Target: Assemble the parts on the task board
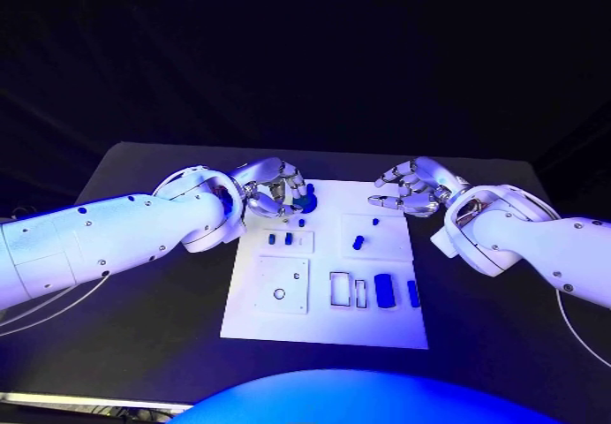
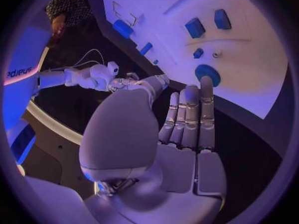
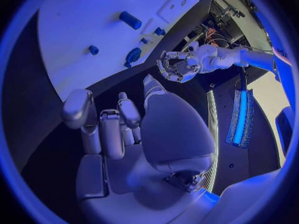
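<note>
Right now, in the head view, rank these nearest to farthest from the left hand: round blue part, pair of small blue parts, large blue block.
1. Round blue part, right beside the left hand, far end.
2. Pair of small blue parts, mid-board, left side.
3. Large blue block, near end, right side.

Dim blue-violet light, black surroundings, glare on the task board point(image 1: 325, 305), fisheye-bent wrist views.
</note>
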Controlling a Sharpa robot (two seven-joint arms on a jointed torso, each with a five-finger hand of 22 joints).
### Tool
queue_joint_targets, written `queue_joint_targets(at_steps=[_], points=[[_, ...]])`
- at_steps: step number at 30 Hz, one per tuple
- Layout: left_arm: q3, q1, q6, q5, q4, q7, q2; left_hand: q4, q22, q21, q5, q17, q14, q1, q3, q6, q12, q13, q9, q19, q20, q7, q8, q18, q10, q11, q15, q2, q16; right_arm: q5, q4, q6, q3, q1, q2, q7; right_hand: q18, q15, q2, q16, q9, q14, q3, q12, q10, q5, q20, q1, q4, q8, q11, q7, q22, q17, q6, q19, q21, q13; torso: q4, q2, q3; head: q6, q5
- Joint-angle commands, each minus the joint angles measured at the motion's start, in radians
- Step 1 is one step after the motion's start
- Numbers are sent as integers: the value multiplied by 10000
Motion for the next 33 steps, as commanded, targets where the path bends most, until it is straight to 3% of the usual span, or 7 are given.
queue_joint_targets(at_steps=[1, 13, 26, 33], points=[[-38, -25, 77, -1399, -147, 472, 127, 167, -6, 28, -37, -109, -49, -50, -297, 224, -49, -177, -220, -9, 39, -69, -137, 128, -74, -43, -31, -99, 211, 49, -13, -122, 1, -7, 13, 200, 95, -83, 79, -45, -14, 536, 64, -151, -102, -12, -33, 5, 4, 37, -26, -28, -41, 724, 54, -84, -84, -144, -15, 4, 1, 19, 3], [-163, -54, 971, -2252, -730, -101, 685, 583, 162, 289, 46, -139, 312, 284, -806, 824, 158, -567, -804, 334, -9, -135, -595, 133, 178, -106, -86, -43, 1332, 65, -33, -146, 0, -13, 51, 240, 103, -87, 78, -72, -14, 526, 72, -194, -119, -13, -36, 15, 3, 48, -30, -31, -68, 690, 56, -102, -135, -188, -14, 8, 5, 54, -3], [-178, -71, 1707, -2761, -1458, -505, 1196, 708, 300, 454, 48, 52, 487, 372, -887, 1061, 199, -682, -941, 337, -27, -163, -710, 131, 201, -147, -113, -63, 1830, 68, -20, -153, 0, -20, 65, 246, 108, -90, 81, -96, -15, 517, 80, -239, -140, -13, -39, 22, 4, 57, -33, -34, -84, 657, 57, -111, -167, -234, -21, 5, 23, 48, 11], [-177, -82, 2101, -2301, -1601, -477, 1281, 793, 380, 543, 27, 67, 517, 376, -932, 1217, 254, -735, -1008, 321, -34, -171, -774, 129, 322, -165, -126, -71, 2051, 68, 3, -149, 0, -21, 55, 241, 108, -90, 81, -96, -15, 517, 80, -239, -140, -13, -39, 22, 4, 57, -33, -34, -84, 657, 57, -111, -167, -234, -7, 3, 19, 26, -7]])
